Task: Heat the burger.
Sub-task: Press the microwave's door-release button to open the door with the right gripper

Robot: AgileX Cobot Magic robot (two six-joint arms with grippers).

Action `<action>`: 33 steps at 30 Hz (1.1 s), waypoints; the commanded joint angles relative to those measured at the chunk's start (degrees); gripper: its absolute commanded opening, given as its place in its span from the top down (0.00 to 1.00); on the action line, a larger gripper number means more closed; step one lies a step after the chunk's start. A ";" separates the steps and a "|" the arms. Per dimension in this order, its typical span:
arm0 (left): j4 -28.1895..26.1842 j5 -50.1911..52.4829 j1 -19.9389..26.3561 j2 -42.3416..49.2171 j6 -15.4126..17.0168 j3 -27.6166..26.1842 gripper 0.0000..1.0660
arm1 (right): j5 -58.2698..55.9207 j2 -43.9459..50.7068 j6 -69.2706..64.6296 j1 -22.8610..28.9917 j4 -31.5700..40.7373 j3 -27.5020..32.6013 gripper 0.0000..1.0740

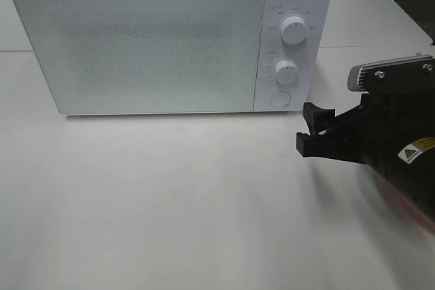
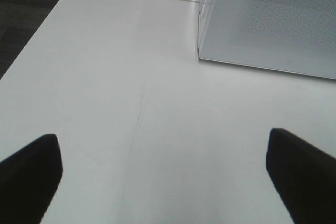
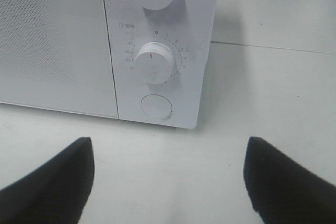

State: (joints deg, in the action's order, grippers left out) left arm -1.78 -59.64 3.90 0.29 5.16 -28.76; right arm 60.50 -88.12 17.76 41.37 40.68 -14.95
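1 parted gripper [image 1: 307, 128] near microwave [image 1: 149, 45]

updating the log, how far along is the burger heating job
Done: the microwave door is shut. No burger is in view, so it may be inside, though the frosted door hides that. In hand: the open, empty right gripper faces the lower knob and round button. To do: probably setting those controls.

Microwave [image 1: 136, 39] sitting at table [image 1: 170, 208] rear, upper knob [image 1: 293, 30] over lower knob [image 1: 287, 71] over btn [image 1: 279, 98] on its right, right gripper [image 1: 307, 128] hovering nr btn, front-right.
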 commanded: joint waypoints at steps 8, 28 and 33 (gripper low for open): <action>-0.29 0.52 0.23 1.32 0.06 0.17 0.08 | 5.10 -4.35 2.35 5.96 6.07 -4.07 0.30; -0.29 0.52 0.23 1.32 0.06 0.17 0.08 | 5.21 -6.19 1.89 5.27 5.84 -5.27 0.30; -0.29 0.52 0.23 1.32 0.06 0.17 0.08 | 6.36 -9.91 1.26 4.24 5.56 -5.61 0.30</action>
State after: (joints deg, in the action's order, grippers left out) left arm -1.78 -59.64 3.90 0.29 5.16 -28.76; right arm 65.60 -97.29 19.31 45.89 46.75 -19.88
